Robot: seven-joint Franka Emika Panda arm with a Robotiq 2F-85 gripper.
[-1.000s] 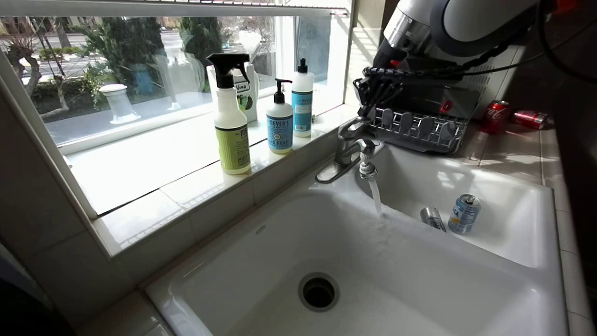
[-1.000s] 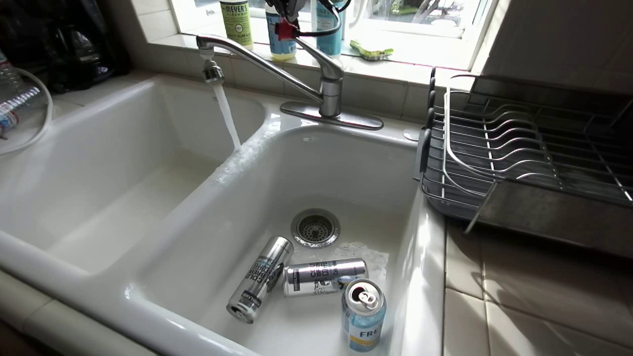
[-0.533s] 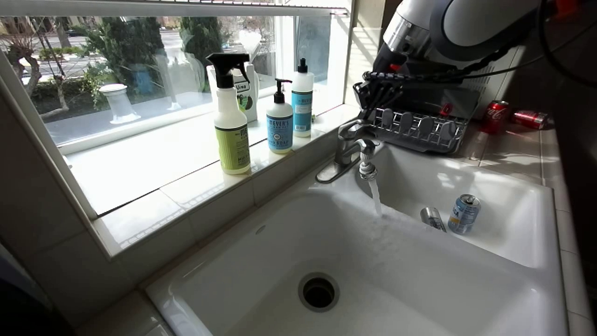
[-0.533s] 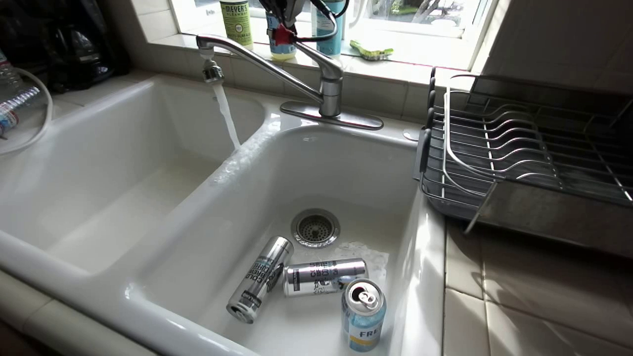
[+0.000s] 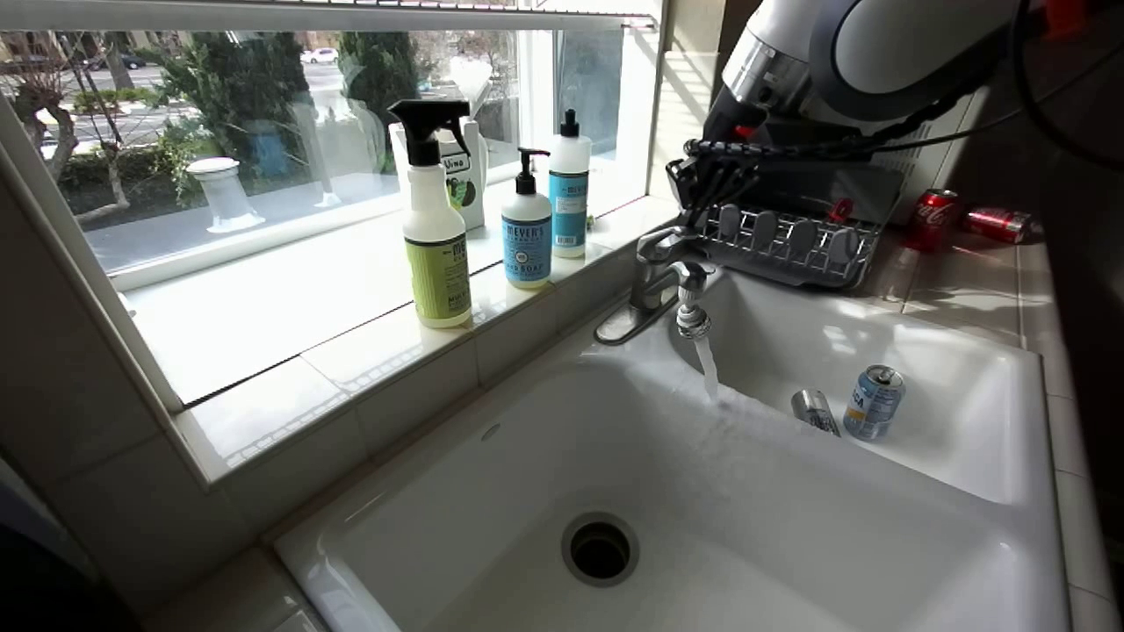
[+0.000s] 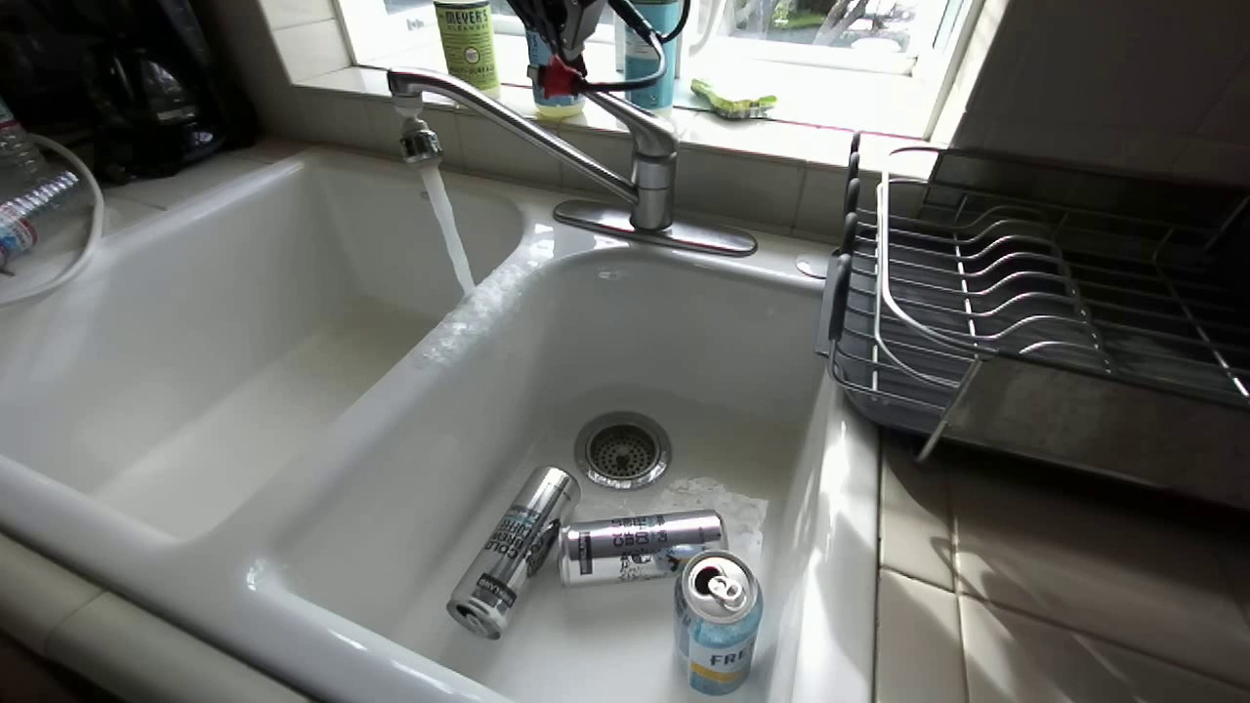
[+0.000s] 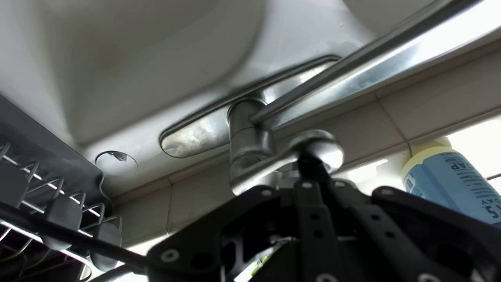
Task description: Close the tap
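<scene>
The chrome tap [image 5: 650,281] stands at the back of the sink, and it also shows in an exterior view [image 6: 652,186] and the wrist view [image 7: 250,147]. Water [image 6: 449,229] runs from its spout [image 6: 508,127] onto the divider between the basins. Its lever handle [image 6: 625,112] slants upward. My gripper [image 7: 313,166] is shut, with its black fingertips together on top of the lever's rounded end in the wrist view. In an exterior view the gripper [image 5: 689,215] is above and behind the tap. A red piece on the gripper partly covers the lever's tip in an exterior view.
A green spray bottle [image 5: 442,281], a blue soap bottle [image 5: 527,241] and a taller blue bottle [image 5: 570,202] stand on the windowsill. A dish rack [image 6: 1104,420] stands right of the sink. Several cans [image 6: 718,625] are in one basin [image 6: 703,312].
My gripper has moved slightly down, and the lever handle under it has tilted a little lower. Water still runs, with no clear difference in flow.
</scene>
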